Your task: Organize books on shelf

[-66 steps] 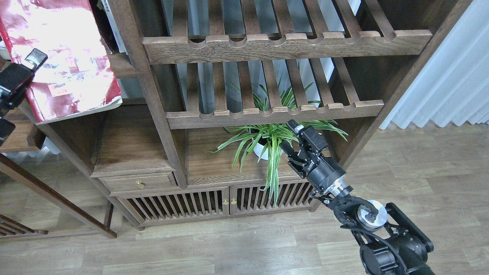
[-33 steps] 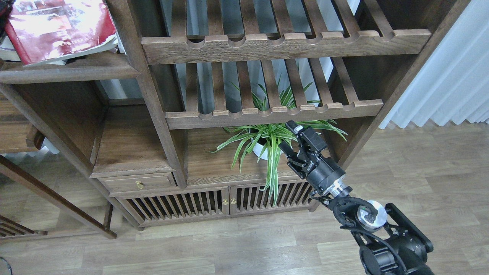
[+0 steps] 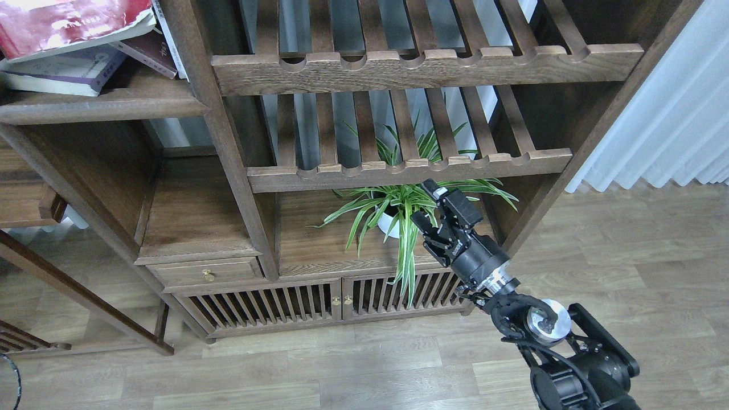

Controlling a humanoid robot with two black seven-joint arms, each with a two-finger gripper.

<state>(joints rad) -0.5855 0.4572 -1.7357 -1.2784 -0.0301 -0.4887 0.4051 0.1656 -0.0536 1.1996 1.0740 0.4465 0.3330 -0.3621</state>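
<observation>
The thick red book [image 3: 62,23] is held by my left gripper above the pale lavender-white book [image 3: 68,74] on the dark wooden shelf [image 3: 102,105] at the top left. A dark book [image 3: 149,52] leans behind them against the bookcase post; no yellow-green cover shows. My left gripper is out of view. My right gripper [image 3: 424,202] is far from the books, low in the middle, in front of the potted plant; its fingers stand apart and hold nothing.
A spider plant in a white pot [image 3: 390,222] stands on the lower board just behind my right gripper. Two slatted racks with notched rails [image 3: 410,171] hang above it. A drawer [image 3: 208,272], slatted cabinet doors [image 3: 319,302] and a white curtain [image 3: 666,125] are also in view.
The red book was held by my left gripper in front of the shelf; it is still held, now above the books on the shelf, and the left gripper has left the view. The right gripper shifted slightly left.
</observation>
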